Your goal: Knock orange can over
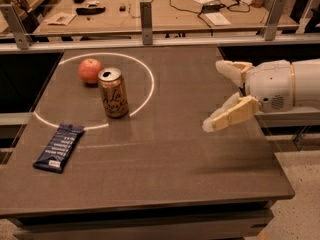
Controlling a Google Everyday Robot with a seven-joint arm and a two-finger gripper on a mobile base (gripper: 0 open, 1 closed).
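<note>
1. My gripper (215,96) hangs over the right side of the table (175,179), fingers spread wide, holding nothing.
2. The orange can (113,93) stands upright at the left, inside the white ring (151,79), just nearer than the round fruit (90,70).
3. A dark blue wrapped bar (59,147) lies nearer, at the left.
4. Step in hand, as I judge it: the approach. The can is well apart from me.
5. Next move calls for a leftward sweep against the can's side, clear of the fruit.
</note>
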